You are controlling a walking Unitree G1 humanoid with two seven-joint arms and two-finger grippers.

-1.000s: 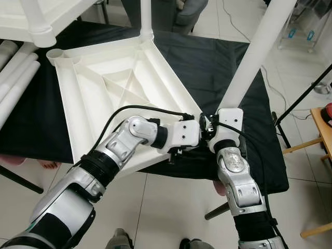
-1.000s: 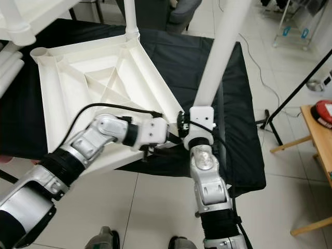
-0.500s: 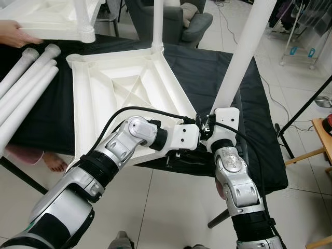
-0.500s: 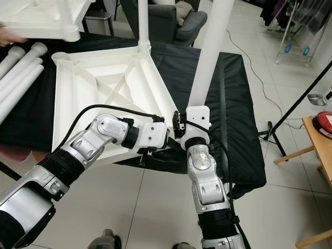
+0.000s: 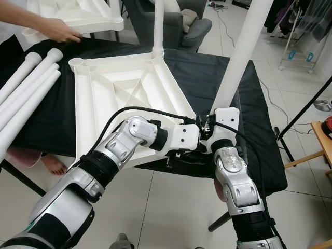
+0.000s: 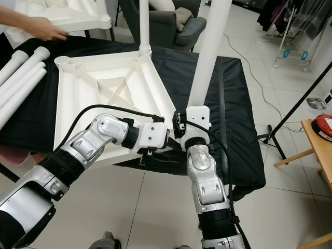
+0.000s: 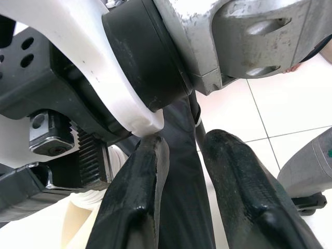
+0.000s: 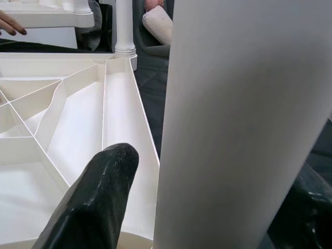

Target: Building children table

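A white tabletop (image 5: 119, 88) lies upside down on a black-draped table (image 5: 207, 67). One white leg (image 5: 158, 26) stands in its far corner. At the near right corner a second white leg (image 5: 241, 52) rises steeply, and my right gripper (image 8: 207, 207) is open around its lower part, one finger (image 8: 98, 197) on each side of the tube. My left gripper (image 7: 181, 176) reaches under the right wrist at that same corner. Its fingers (image 7: 140, 197) stand slightly apart, with black cloth showing in the gap.
Several loose white legs (image 5: 26, 88) lie at the left of the table. A person's hand (image 5: 59, 33) holds another white tabletop (image 5: 88, 13) at the back left. A grey armchair (image 5: 187, 26) stands behind, and a wooden table (image 5: 324, 135) and a black stand are at the right.
The camera has tilted up. The person's hand and the second tabletop have moved right. Both my arms stay at the near corner.
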